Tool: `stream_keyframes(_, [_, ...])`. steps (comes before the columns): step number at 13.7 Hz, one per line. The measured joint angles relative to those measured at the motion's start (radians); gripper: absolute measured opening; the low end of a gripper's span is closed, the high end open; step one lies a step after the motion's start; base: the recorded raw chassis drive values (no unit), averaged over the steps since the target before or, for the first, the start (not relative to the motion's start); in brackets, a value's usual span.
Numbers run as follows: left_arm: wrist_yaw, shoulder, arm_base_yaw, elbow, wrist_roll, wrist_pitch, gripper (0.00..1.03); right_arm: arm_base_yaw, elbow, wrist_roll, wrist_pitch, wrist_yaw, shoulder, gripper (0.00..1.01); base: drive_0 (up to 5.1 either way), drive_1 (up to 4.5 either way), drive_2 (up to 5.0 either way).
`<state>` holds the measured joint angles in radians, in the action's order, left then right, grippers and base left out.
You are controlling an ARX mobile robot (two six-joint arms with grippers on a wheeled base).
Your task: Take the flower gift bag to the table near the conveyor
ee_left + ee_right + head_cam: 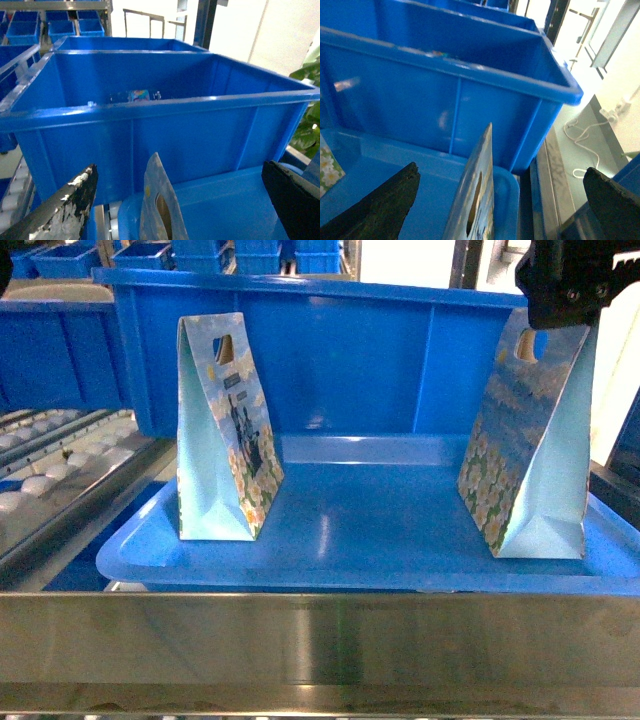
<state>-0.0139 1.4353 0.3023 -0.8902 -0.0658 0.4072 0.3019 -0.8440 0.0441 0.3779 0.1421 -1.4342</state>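
Note:
Two flower gift bags stand upright on a shiny blue tray (380, 540). The right bag (525, 450) shows white flowers under a blue sky. The left bag (225, 430) has a dark picture and flowers low down. My right gripper (557, 310) hangs over the right bag's handle edge. In the right wrist view it (501, 170) is open, its fingers wide on either side of the bag's top (477, 195) without touching it. My left gripper (179, 166) is also open astride the other bag's top (160, 205). The table is out of view.
A tall blue bin (330, 350) stands right behind the tray. The conveyor (50, 470), with rows of white wheels, slopes along the left. A steel rail (320, 640) crosses the foreground. More blue bins (140, 255) sit at the back. A white cable (580, 145) lies on the floor to the right.

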Motion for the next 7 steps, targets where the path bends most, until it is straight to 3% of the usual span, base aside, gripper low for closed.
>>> stream_keyframes(3, [-0.012, 0.009, 0.001, 0.0, -0.009, -0.002, 0.98, 0.0, 0.015, -0.026, -0.025, 0.015, -0.018, 0.98, 0.0, 0.0, 0.0])
stream_keyframes(7, [-0.012, 0.01, 0.001, 0.0, -0.01, -0.003, 0.98, -0.001, 0.023, -0.026, -0.041, 0.027, -0.052, 0.98, 0.0, 0.0, 0.0])
